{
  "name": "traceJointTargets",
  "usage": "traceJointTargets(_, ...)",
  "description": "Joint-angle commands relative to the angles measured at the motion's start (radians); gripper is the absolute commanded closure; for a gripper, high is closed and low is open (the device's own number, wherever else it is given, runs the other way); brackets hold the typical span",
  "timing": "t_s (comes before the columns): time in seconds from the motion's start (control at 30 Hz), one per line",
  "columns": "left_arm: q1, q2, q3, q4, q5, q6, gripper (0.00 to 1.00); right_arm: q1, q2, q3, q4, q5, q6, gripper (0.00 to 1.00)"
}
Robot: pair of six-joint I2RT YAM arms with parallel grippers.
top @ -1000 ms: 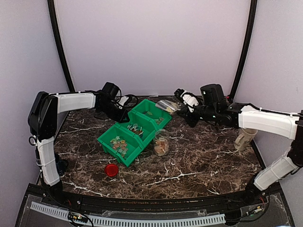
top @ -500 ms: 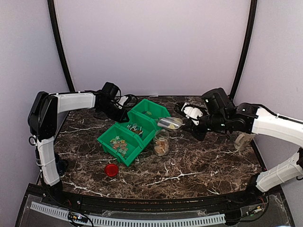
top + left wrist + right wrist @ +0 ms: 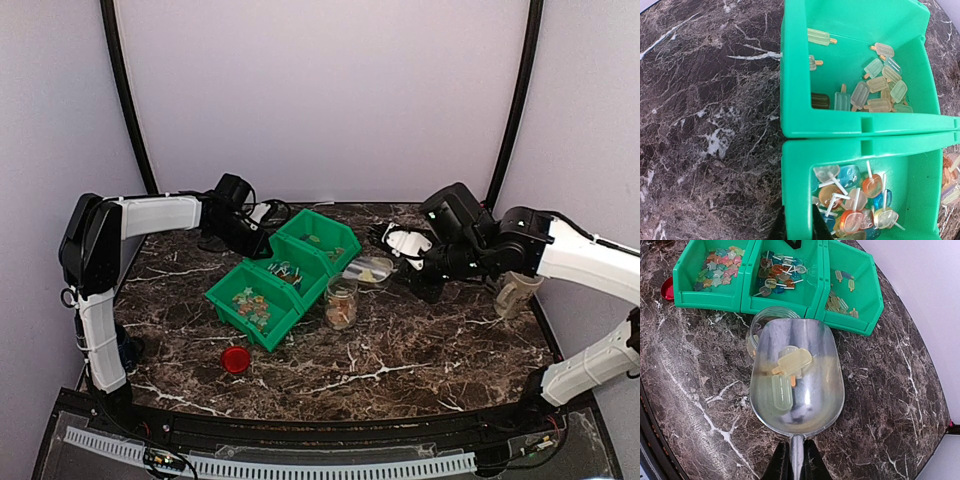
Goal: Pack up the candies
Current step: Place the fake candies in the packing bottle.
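Three joined green bins (image 3: 283, 278) hold the candies: pale popsicle shapes (image 3: 875, 87) in one, lollipop shapes (image 3: 855, 200) in the middle, small mixed ones (image 3: 717, 270) in the third. My left gripper (image 3: 796, 232) is shut on the middle bin's wall. My right gripper (image 3: 796, 460) is shut on the handle of a metal scoop (image 3: 795, 382). The scoop carries a few pale popsicle candies (image 3: 787, 367). Its front lip is over the open glass jar (image 3: 771, 327). The jar (image 3: 341, 300) stands beside the bins with orange and tan candies inside.
A round red lid (image 3: 236, 359) lies on the marble table in front of the bins and also shows in the right wrist view (image 3: 666, 290). A beige cup-like object (image 3: 518, 293) stands at the right edge, beside the right arm.
My right arm has carried the scoop from above the far bin level to the jar's mouth. The left arm has not moved.
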Motion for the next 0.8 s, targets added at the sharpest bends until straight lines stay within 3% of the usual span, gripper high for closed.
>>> traceJointTargets(0.0, 0.005, -0.054, 0.06, 0.034, 0.048, -0.032, 1.0, 0.032, 0.037, 0.079, -0.075, 0.057, 0.003, 1.0)
traceJointTargets(0.77, 0.006, -0.059, 0.055, 0.036, 0.042, -0.031, 1.0, 0.114, 0.141, 0.201, -0.215, 0.182, -0.016, 1.0)
